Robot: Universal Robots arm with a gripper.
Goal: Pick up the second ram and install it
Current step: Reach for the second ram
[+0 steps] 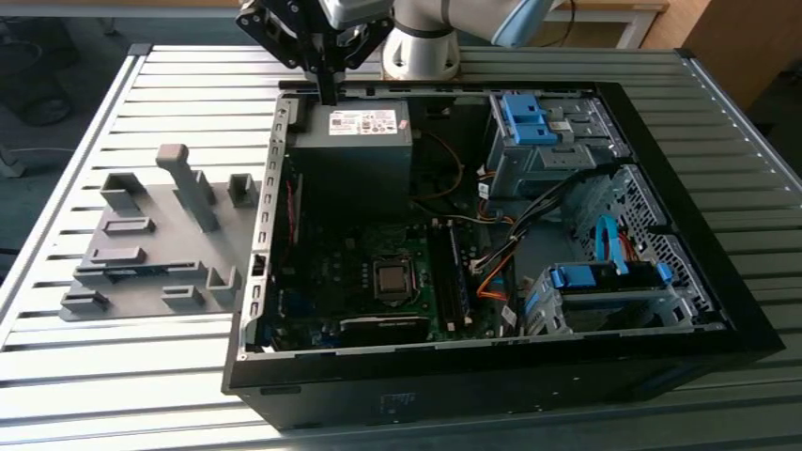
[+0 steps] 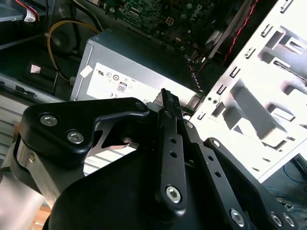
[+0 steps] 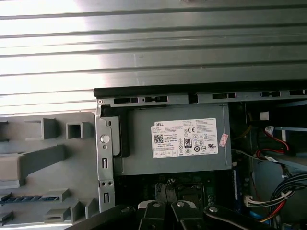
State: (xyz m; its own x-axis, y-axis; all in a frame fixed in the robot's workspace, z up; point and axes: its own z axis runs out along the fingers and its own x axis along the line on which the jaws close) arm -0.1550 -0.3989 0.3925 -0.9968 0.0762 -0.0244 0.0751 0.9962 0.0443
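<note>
The second ram (image 1: 126,272) is a thin dark stick lying flat in a slot of the grey fixture tray (image 1: 150,249), on the exterior view's left. In the first wrist view the ram (image 3: 29,197) shows bluish chips along its length. My gripper (image 1: 329,92) hangs above the back wall of the open computer case (image 1: 501,357), over the grey power supply (image 1: 357,141), well away from the ram. Its fingers (image 3: 152,211) stand close together with nothing between them. The second wrist view shows the gripper (image 2: 166,96) above the power supply (image 2: 129,72).
Another dark memory stick (image 1: 452,277) stands upright in the motherboard (image 1: 376,282) beside the processor socket. Blue drive cages (image 1: 539,122) and loose cables (image 1: 501,254) fill the case's right side. The tray has several upright blocks (image 1: 188,183). Everything rests on a slatted metal table (image 1: 138,385).
</note>
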